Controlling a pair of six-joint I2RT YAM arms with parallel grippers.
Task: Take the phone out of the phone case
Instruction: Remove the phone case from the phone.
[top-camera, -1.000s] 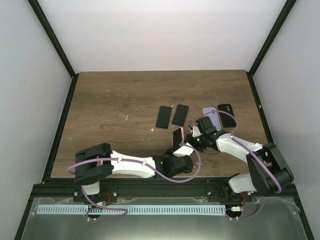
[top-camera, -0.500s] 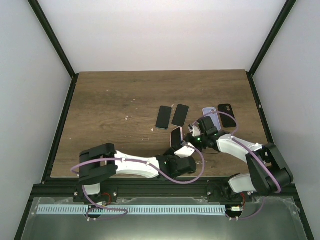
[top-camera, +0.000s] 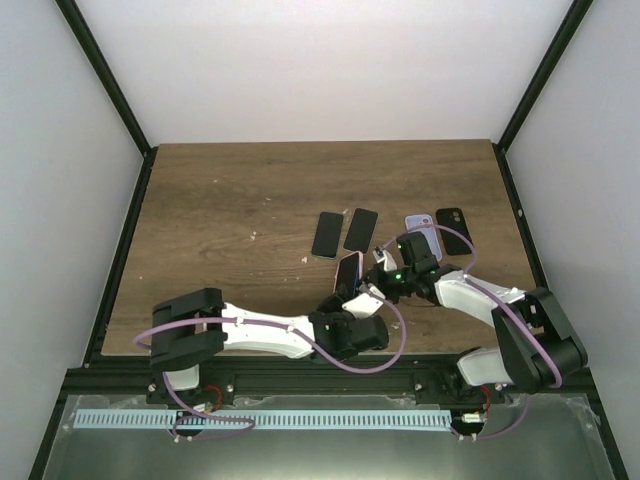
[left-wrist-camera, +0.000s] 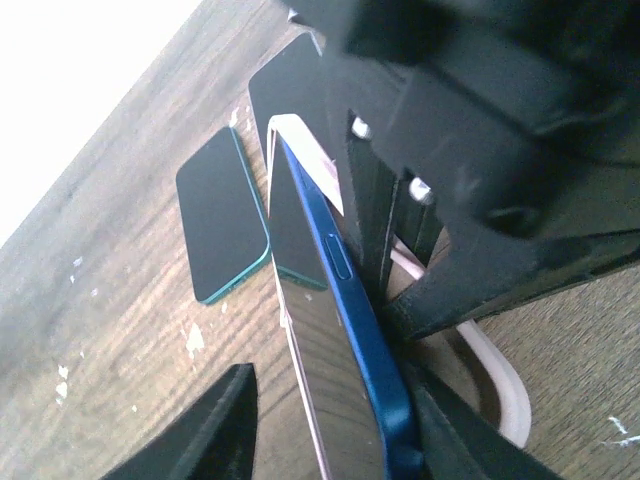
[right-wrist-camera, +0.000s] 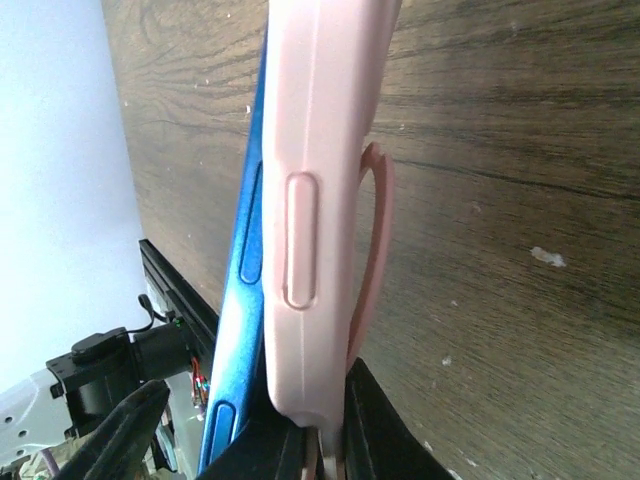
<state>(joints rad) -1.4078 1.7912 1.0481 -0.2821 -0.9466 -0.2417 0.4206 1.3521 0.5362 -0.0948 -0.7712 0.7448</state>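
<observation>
A blue phone (top-camera: 347, 273) stands on edge above the table between my two grippers. In the right wrist view its blue side (right-wrist-camera: 243, 300) is parted from the pink case (right-wrist-camera: 315, 150), and a pink loop strap (right-wrist-camera: 376, 240) hangs off the case. My right gripper (right-wrist-camera: 320, 445) is shut on the case's lower end, and it also shows in the top view (top-camera: 380, 277). In the left wrist view the phone (left-wrist-camera: 340, 300) sits between my left gripper's (left-wrist-camera: 325, 430) jaws. The right finger touches its blue edge, while the left finger (left-wrist-camera: 205, 435) stands apart from the screen.
Two dark phones (top-camera: 327, 235) (top-camera: 361, 229) lie side by side just beyond the grippers. A lilac phone (top-camera: 421, 228) and a black one (top-camera: 452, 229) lie to the right. A teal-edged phone (left-wrist-camera: 222, 215) lies on the wood in the left wrist view.
Both grippers and the phone have shifted slightly away from the arm bases and to the left. The phone now leans more toward the two dark phones.
</observation>
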